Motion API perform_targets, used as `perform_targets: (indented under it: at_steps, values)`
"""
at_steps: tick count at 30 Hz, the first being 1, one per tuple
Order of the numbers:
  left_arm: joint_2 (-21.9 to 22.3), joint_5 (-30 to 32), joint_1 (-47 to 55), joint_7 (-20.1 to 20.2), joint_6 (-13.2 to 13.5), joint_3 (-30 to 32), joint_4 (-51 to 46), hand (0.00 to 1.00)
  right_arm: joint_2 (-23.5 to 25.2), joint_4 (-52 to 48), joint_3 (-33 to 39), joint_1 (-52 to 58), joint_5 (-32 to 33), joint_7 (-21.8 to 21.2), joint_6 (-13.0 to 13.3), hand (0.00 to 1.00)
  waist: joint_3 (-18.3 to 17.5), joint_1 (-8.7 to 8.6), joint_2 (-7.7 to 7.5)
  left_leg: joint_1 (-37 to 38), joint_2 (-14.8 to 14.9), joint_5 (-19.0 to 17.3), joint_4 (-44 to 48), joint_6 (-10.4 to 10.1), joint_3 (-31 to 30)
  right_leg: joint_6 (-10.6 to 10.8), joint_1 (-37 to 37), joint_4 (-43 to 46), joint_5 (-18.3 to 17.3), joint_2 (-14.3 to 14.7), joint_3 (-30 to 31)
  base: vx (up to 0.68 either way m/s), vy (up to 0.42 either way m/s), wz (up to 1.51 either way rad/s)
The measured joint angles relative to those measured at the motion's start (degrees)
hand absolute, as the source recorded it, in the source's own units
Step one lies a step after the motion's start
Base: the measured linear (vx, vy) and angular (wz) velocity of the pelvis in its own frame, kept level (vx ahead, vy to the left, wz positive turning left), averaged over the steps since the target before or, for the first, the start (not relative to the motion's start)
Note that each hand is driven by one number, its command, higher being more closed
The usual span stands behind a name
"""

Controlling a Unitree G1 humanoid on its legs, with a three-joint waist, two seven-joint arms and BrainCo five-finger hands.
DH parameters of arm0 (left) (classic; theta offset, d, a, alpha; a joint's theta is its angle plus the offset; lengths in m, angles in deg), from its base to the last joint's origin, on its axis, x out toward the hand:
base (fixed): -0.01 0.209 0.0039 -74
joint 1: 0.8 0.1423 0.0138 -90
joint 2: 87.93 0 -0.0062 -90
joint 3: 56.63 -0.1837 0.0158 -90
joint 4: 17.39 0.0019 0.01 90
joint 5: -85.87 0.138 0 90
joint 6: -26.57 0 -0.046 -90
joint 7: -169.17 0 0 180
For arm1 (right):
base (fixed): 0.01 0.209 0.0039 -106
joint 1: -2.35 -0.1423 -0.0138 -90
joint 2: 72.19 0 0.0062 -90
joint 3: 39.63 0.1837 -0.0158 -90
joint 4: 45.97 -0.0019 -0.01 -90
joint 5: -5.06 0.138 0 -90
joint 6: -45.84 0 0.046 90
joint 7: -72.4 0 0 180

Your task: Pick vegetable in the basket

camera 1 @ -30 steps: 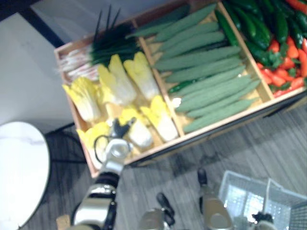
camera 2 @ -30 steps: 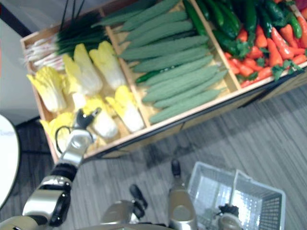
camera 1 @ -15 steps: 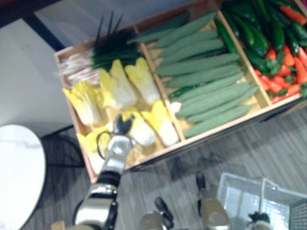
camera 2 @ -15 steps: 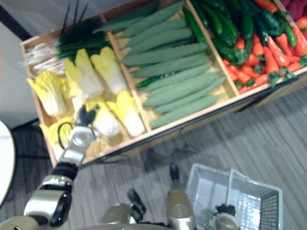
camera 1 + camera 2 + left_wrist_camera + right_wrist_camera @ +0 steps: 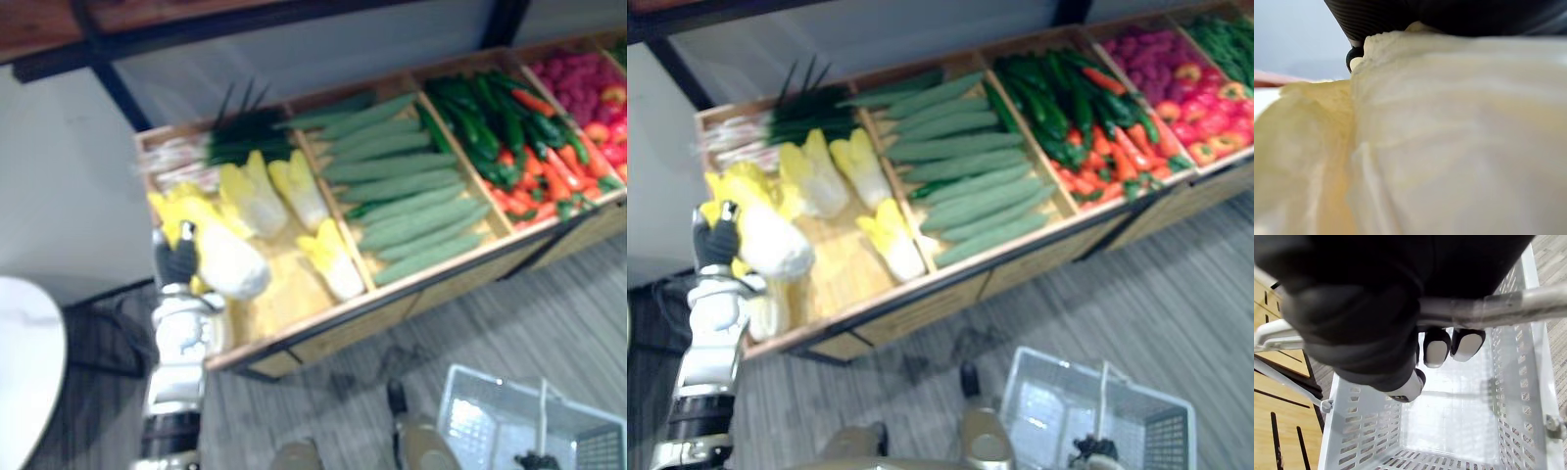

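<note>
The right hand (image 5: pixel 1356 313) is curled round the handle (image 5: pixel 1498 308); the white basket (image 5: pixel 1366 440) sits below it.

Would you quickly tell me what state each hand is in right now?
Left hand: closed on a cabbage.
Right hand: closed on the basket handle.

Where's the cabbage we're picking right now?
Left of the eye views, gripped in the left hand: the cabbage is at the front left corner of the wooden bin, beside the other cabbages.
</note>
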Motion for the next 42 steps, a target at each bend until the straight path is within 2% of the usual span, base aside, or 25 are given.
perform_targets:
  at_steps: [2,3,4,5,7,8,9,10,11,13,14,16,17,18,19,22,24,27,29,31,34,37,39,40,42]
  values:
    - [0.24,0.19,0.08,0.73,0.60,-2.55,-3.00,1.00,0.23,-2.32,-0.62,-0.70,0.00,0.13,-0.02,1.00,-0.05,-0.07,-0.12,0.30,-0.79,-0.13,0.78,0.66,4.24,-3.67,-2.28,0.06,3.31,-0.24,-1.55,0.02,0.119,-1.18]
    - [1.15,0.24,0.43,0.92,0.80,-2.81,-4.60,1.00,0.31,-3.62,-1.59,-2.12,-0.01,0.44,-0.11,1.00,0.01,-0.05,0.31,0.29,-0.23,0.53,0.25,1.72,7.29,-9.03,-3.16,-1.84,7.37,0.48,-5.93,-0.05,0.036,-1.59]
    - [2.56,0.29,0.24,1.01,1.59,-2.60,-5.80,1.00,0.30,-5.61,-3.82,-4.00,0.01,0.82,-0.25,1.00,0.09,0.38,0.82,0.81,0.90,1.35,-2.24,2.98,12.29,-15.46,-4.21,-0.76,6.46,1.20,-14.06,-0.11,0.046,-1.94]
    - [3.86,0.84,0.38,1.03,2.56,-2.54,-5.86,1.00,0.33,-6.90,-5.85,-5.07,0.03,1.78,-0.42,1.00,0.14,0.21,0.86,2.60,0.81,1.41,-3.78,3.01,16.46,-14.13,-7.10,10.07,-3.28,-0.29,-24.14,-0.10,0.009,-1.67]
    - [5.80,1.17,2.94,1.35,2.61,-2.50,-6.17,1.00,0.12,-10.26,-10.22,-4.75,-0.28,3.15,-0.47,1.00,0.05,-0.23,0.71,4.93,0.80,1.18,-3.06,3.07,22.57,-13.64,-6.52,18.25,-11.53,-2.85,-32.88,-0.05,0.018,-1.62]
    - [6.90,1.25,4.99,1.52,2.58,-2.57,-6.66,1.00,0.14,-13.10,-13.12,-4.66,-0.65,3.16,-0.53,1.00,-0.04,-0.28,0.07,5.88,0.34,0.42,-1.66,2.97,26.58,-13.29,-5.96,17.66,-11.43,-2.85,-36.57,-0.06,0.016,-1.70]
    - [7.53,1.26,6.04,1.55,2.53,-2.49,-7.01,1.00,0.13,-14.71,-14.75,-4.87,-0.62,3.20,-0.54,1.00,-0.05,-0.43,0.26,5.88,0.48,-0.14,-1.15,3.18,27.84,-13.47,-5.75,16.19,-9.77,-0.93,-35.54,-0.10,-0.020,-1.96]
    - [8.02,1.96,8.17,1.88,2.56,-2.59,-7.67,1.00,0.84,-17.44,-17.72,-5.62,-0.63,3.09,-0.16,1.00,-0.29,0.25,0.58,7.08,1.57,-0.78,-2.58,3.69,31.05,-11.34,-4.58,10.20,-8.63,3.19,-32.92,-0.08,-0.034,-2.22]
    - [8.30,3.27,9.73,2.72,2.79,-3.48,-7.41,1.00,2.35,-19.44,-19.04,-6.98,-0.75,3.10,0.34,1.00,-0.76,1.10,1.35,8.68,3.30,-1.37,-5.21,3.57,36.00,-12.30,-3.59,8.55,-13.61,3.80,-38.41,-0.07,-0.069,-2.32]
    - [9.41,3.51,9.99,3.39,2.87,-5.79,-5.33,1.00,3.27,-22.75,-20.81,-6.82,-1.35,2.98,1.29,1.00,-1.01,0.56,1.19,8.73,4.25,-2.01,-3.91,2.48,39.01,-13.03,-5.60,20.52,-15.90,-1.16,-39.90,0.04,-0.077,-1.35]
    - [10.75,3.48,10.08,3.86,2.93,-7.77,-3.35,1.00,4.01,-24.01,-21.48,-6.51,-1.92,2.77,1.46,1.00,-1.19,-0.31,0.42,9.52,4.06,-2.50,-1.48,1.37,39.69,-11.59,-4.89,20.39,-17.28,-0.96,-37.78,0.17,-0.144,-0.95]
    - [13.25,3.42,10.56,5.14,2.91,-10.20,0.93,1.00,4.48,-26.24,-23.49,-5.11,-1.97,2.11,1.44,1.00,-1.31,-0.38,0.82,8.73,8.79,-2.74,8.52,1.82,38.06,-12.02,-2.28,17.13,-16.62,2.84,-33.74,0.16,-0.146,-1.09]
    - [14.22,3.35,11.37,5.98,2.93,-12.21,2.91,1.00,4.39,-28.88,-25.49,-3.36,-2.03,1.79,1.45,1.00,-1.13,-0.33,1.61,5.75,14.61,-2.08,22.66,4.02,33.45,-12.68,1.21,13.59,-16.01,6.24,-30.64,0.15,-0.114,-1.24]
    - [14.46,3.29,12.00,6.19,3.11,-13.26,3.98,1.00,4.40,-30.05,-26.18,-2.64,-2.03,1.70,1.45,1.00,-1.36,-0.14,2.28,3.18,16.72,-1.63,30.00,6.11,29.16,-12.85,2.70,11.84,-15.75,7.98,-28.77,0.18,-0.110,-1.25]
    - [14.56,3.29,12.25,6.56,3.11,-13.89,4.83,1.00,4.33,-30.86,-26.53,-2.09,-2.04,1.67,1.45,1.00,-1.36,-0.11,2.62,1.37,17.09,-1.75,33.67,5.99,26.15,-13.25,3.73,10.80,-15.82,8.78,-27.35,0.15,0.008,-1.18]
    - [15.11,2.72,14.11,7.14,3.28,-14.66,8.83,1.00,4.36,-33.76,-28.80,-1.07,-1.87,0.82,1.46,1.00,-1.35,0.28,2.67,-6.35,11.66,-3.41,35.66,4.09,14.92,-14.59,6.76,7.08,-14.83,9.77,-18.86,0.16,0.084,-1.48]
    - [15.76,2.27,15.07,6.98,3.29,-15.01,11.25,1.00,4.47,-34.84,-30.34,-0.32,-1.28,0.61,1.46,1.00,-1.32,2.15,2.66,-9.47,6.85,-3.60,27.55,3.73,9.69,-14.75,8.67,5.24,-13.41,8.42,-15.42,0.16,0.153,-1.45]
    - [15.86,2.29,14.92,6.96,3.46,-16.34,12.54,1.00,4.49,-35.23,-32.17,-0.15,-0.54,0.56,1.46,1.00,-1.31,2.42,2.66,-11.33,2.56,-1.85,14.99,3.31,4.14,-14.11,10.49,3.50,-13.06,7.53,-12.18,0.17,0.187,-0.73]
    - [16.05,2.28,14.91,6.90,3.78,-17.32,12.72,1.00,4.44,-35.33,-32.76,-0.25,0.45,0.41,1.48,1.00,-1.51,2.62,3.00,-11.54,1.23,5.29,3.33,3.46,2.82,-12.13,11.30,2.35,-13.44,7.36,-10.62,0.19,0.221,-0.38]
    - [16.35,2.27,14.92,6.94,3.77,-18.48,13.03,1.00,4.46,-35.69,-33.17,-0.25,0.85,0.29,1.48,1.00,-1.55,2.74,2.83,-9.41,0.98,11.47,-0.24,4.91,3.63,-10.22,12.19,2.25,-14.59,7.13,-9.79,0.26,0.229,-0.25]
    - [16.15,2.20,14.75,7.06,3.75,-20.71,13.10,1.00,4.94,-39.21,-34.22,0.91,0.90,0.07,1.50,1.00,-2.14,2.71,0.61,-5.57,-2.75,12.07,-7.10,6.09,6.26,-6.99,9.58,8.79,-18.26,3.66,-9.28,0.27,0.189,-0.24]
    - [14.33,2.19,13.15,7.46,3.69,-24.05,15.43,1.00,6.12,-39.93,-35.48,0.12,1.38,-1.14,1.56,1.00,-1.52,2.33,-0.07,-0.73,-4.14,11.36,-8.90,7.63,8.36,0.29,0.05,33.27,-21.62,0.62,-12.26,0.25,0.138,-0.24]
    - [12.15,2.20,11.36,8.37,3.69,-26.63,18.11,1.00,6.62,-39.96,-37.67,0.12,4.36,-2.41,1.56,1.00,-0.95,1.43,-1.37,2.78,-4.41,11.04,-9.17,7.95,8.11,-1.93,-2.18,42.03,-23.00,-2.74,-16.52,0.26,0.048,0.16]
    - [11.55,2.19,10.55,8.65,3.70,-27.31,19.29,1.00,6.73,-40.64,-39.38,0.11,5.32,-2.95,1.59,1.00,-1.18,1.05,-2.01,3.53,-3.99,10.75,-9.17,7.60,7.84,-3.73,-3.37,41.98,-24.07,-4.54,-18.69,0.22,-0.023,0.24]
    - [11.38,2.19,8.22,9.30,3.73,-28.07,21.46,1.00,6.69,-42.53,-41.26,-0.26,7.25,-3.95,2.19,1.00,-1.23,1.05,-2.34,3.28,-2.42,8.68,-9.21,6.12,7.43,-4.26,-5.11,34.29,-24.18,-5.28,-20.25,0.22,-0.089,0.09]
